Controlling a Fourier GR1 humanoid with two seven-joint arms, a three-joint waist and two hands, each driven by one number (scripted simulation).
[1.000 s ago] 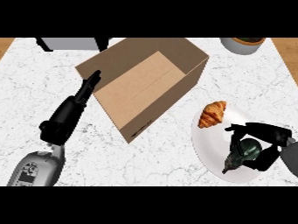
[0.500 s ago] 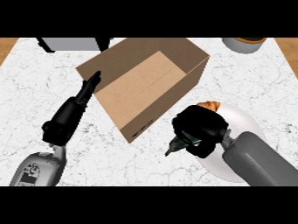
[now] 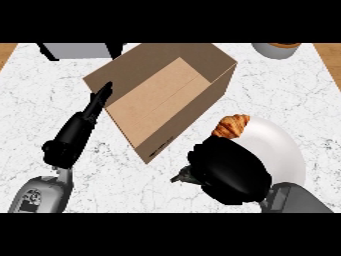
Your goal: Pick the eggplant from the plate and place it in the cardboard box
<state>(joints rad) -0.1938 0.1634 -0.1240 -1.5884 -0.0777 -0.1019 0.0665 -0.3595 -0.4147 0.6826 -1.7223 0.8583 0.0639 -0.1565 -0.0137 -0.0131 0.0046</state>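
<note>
The table is white marble, and both hands are over it. The cardboard box stands open, just right of the left hand and up-left of the right hand. The white plate lies right of the right hand, partly under it. The right hand is curled, its back toward the view, and a small dark tip, maybe the eggplant, shows at its left side; I cannot tell more. The left hand has straight fingers along the box wall. A croissant sits on the plate, just above the right hand.
</note>
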